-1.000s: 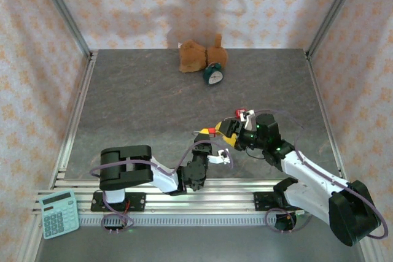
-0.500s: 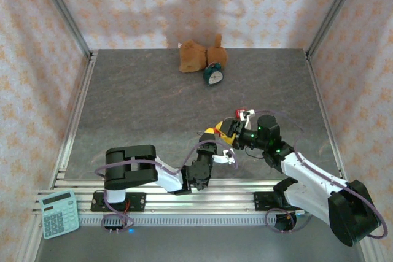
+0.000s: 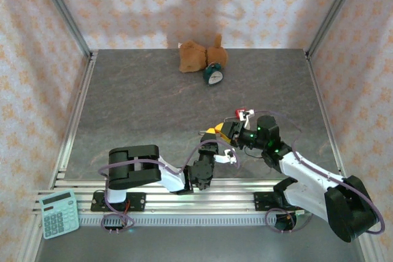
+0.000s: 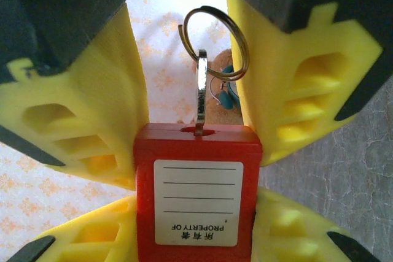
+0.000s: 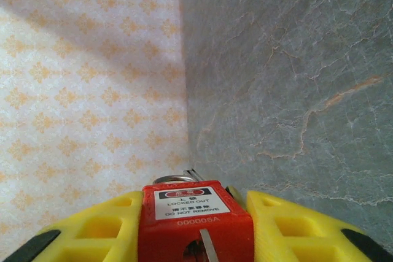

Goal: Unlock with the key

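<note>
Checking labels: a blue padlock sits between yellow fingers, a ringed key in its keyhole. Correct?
Not blue: the padlock is red, per the left wrist view. It sits between yellow fingers, the ringed key in its keyhole.

This is a robot test lab, built like a small booth. A left robot arm (image 3: pixel 132 167) and a right robot arm (image 3: pixel 310 173) are bolted to a metal rail (image 3: pixel 239 183) at the edge of a gray table (image 3: pixel 141 102). Papered walls (image 3: pixel 123 4) and metal posts (image 3: pixel 61 7) close it in. A calculator (image 3: pixel 59 213), a stuffed toy (image 3: pixel 195 55) and a small clock (image 3: pixel 213 76) sit around.
</note>
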You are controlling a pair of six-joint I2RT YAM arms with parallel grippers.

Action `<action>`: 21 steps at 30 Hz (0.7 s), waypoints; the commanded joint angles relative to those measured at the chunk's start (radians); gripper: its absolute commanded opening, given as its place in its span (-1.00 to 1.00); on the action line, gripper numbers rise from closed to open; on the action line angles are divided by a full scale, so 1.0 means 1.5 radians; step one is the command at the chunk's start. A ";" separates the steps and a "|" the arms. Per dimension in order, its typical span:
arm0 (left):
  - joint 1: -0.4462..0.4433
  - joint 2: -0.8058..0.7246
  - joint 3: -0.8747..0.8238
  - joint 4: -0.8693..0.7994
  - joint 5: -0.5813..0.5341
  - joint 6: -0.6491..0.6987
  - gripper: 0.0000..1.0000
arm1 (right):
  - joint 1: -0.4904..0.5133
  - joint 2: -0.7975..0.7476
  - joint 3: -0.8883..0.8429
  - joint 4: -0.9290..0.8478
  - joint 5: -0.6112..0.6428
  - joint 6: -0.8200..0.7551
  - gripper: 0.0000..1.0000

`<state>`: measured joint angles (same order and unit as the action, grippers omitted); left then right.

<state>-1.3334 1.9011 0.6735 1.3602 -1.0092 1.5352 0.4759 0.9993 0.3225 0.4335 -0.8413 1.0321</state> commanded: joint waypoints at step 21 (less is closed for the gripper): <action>-0.064 -0.321 -0.089 -0.338 -0.040 -0.242 0.47 | -0.013 -0.026 0.077 -0.113 0.050 -0.099 -0.41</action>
<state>-1.4208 1.5501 0.5449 1.1141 -1.0554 1.3735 0.4717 0.9642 0.3870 0.2829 -0.7776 0.9352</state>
